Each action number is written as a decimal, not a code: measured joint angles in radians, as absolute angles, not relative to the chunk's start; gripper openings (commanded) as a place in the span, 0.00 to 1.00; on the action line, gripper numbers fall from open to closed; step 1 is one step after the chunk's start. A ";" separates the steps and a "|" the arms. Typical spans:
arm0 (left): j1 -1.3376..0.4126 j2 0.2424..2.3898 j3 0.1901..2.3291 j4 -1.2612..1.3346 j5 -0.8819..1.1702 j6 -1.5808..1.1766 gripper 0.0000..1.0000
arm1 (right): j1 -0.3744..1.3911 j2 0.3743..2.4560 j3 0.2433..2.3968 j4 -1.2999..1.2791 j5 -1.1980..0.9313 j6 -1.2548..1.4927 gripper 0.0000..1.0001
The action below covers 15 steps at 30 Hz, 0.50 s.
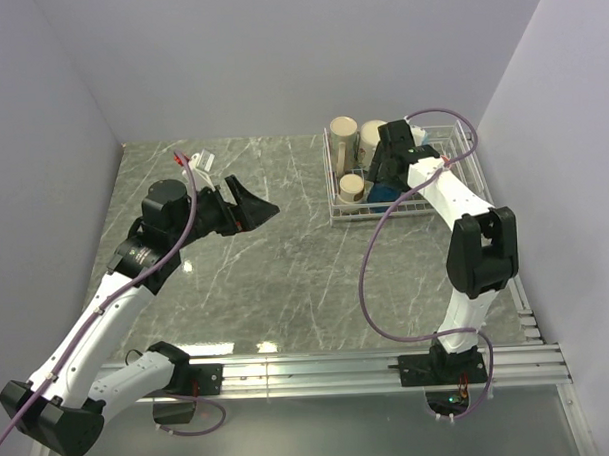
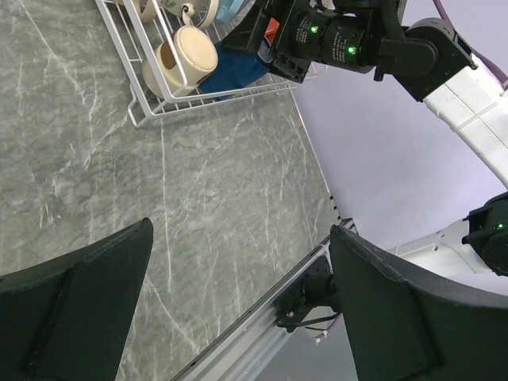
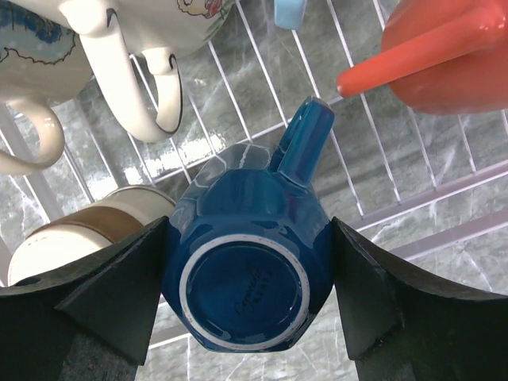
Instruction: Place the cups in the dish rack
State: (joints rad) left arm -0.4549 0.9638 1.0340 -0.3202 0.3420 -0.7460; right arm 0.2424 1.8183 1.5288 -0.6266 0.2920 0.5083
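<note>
Right wrist view: right gripper (image 3: 248,238) reaches down into the dish rack (image 3: 238,87).
Right gripper state: fingers pressed against both sides of the dark blue mug (image 3: 246,262), pinching it.
Dark blue mug: between the fingers, inside the rack, base facing the wrist camera, handle pointing ahead past the fingertips.
Cream mug (image 3: 79,234): brown band, in the rack, just beside the finger on the view's left.
White mugs (image 3: 111,71): ahead of the gripper on the view's left, handles hanging toward it.
Orange mug (image 3: 444,48): ahead of the gripper on the view's right, over the rack wires.
Left gripper (image 1: 246,205): fingers spread wide, nothing between them, above the table (image 1: 286,279), well apart from the rack.
Left wrist view: rack sits far ahead of the spread fingers, with the right arm over it.
</note>
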 measured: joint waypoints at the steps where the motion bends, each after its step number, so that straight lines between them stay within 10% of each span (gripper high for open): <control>1: -0.455 0.964 1.034 -0.320 0.342 -0.746 0.98 | 0.242 1.819 1.529 -0.625 0.294 0.508 0.52; 7: -0.455 0.964 1.034 -0.320 0.342 -0.746 0.98 | 0.249 1.820 1.530 -0.625 0.301 0.508 0.73; 9: -0.455 0.964 1.034 -0.320 0.342 -0.746 0.98 | 0.253 1.820 1.530 -0.626 0.308 0.507 0.94; 15: -0.455 0.962 1.034 -0.320 0.343 -0.746 0.98 | 0.264 1.820 1.550 -0.632 0.323 0.504 0.97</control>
